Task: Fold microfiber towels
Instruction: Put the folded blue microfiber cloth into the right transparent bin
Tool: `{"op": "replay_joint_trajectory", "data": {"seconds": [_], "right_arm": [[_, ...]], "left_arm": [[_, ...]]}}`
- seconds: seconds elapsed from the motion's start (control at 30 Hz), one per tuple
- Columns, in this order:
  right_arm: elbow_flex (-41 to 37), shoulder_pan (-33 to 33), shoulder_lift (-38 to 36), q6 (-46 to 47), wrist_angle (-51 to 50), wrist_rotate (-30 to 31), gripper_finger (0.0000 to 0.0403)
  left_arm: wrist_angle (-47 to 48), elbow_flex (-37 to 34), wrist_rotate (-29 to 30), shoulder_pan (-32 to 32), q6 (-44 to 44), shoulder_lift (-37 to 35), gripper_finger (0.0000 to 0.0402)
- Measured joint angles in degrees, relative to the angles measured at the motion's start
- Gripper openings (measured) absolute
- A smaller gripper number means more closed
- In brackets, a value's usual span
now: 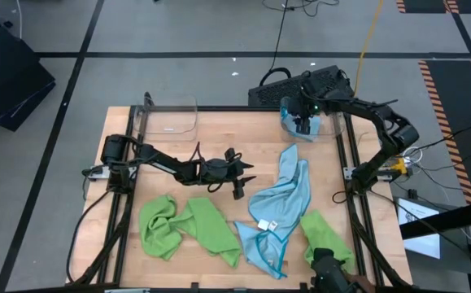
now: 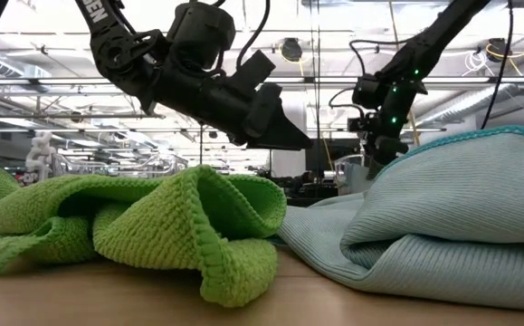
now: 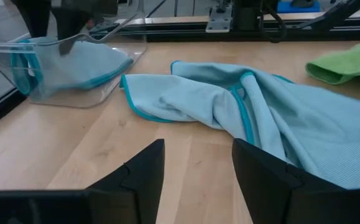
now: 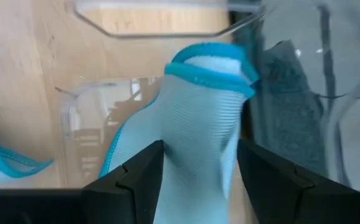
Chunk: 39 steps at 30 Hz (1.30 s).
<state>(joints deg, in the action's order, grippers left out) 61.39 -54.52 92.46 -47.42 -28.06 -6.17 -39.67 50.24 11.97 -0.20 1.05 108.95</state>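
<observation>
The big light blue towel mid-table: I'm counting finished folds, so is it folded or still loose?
Loose. The light blue towel lies crumpled in an uneven strip, its teal edging wandering, not squared.
</observation>
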Motion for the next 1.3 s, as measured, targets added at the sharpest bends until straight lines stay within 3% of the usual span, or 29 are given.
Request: {"op": "replay_joint_trajectory", "data": {"seconds": [0.13,0.3,0.37,0.53,0.73,0.87,1.1,1.3], "right_arm": [[0.00,0.00,2.24,-0.30,1.21,0.70,0.0166],[0.00,0.04,3.09,-2.95,1.93,1.42,0.0043],[0.00,0.23,2.23,-3.25,1.43,1.44,0.0018],[1.16,1.19,-2.81,-5.62,-4.58,1.28,0.0016],[9.75,0.10,-3.49,-2.79,-19.62,-4.46,0.0013],[15.61,-0.37,-3.45,-3.16,-26.65,-4.52,0.0013],[24.16,-1.09,3.59,-5.51,-41.74,-0.26,0.0013],[25.92,-0.42,10.82,-14.87,-47.94,0.22,0.0013]], "left_arm": [[0.01,0.00,-0.02,0.12,0.12,0.00,0.0191],[0.05,0.00,-0.02,0.12,0.12,0.00,0.0191],[0.07,0.00,-0.02,0.12,0.17,0.00,0.0191],[0.03,0.00,-0.02,0.12,0.17,0.00,0.0191],[-0.84,0.00,-0.04,0.12,0.21,0.00,0.0191],[-0.96,0.02,-0.11,0.12,0.21,0.00,0.0191],[-0.96,0.00,-1.39,0.19,0.47,0.00,0.0191],[-0.94,0.00,-3.16,0.19,1.41,0.00,0.0191]]}}
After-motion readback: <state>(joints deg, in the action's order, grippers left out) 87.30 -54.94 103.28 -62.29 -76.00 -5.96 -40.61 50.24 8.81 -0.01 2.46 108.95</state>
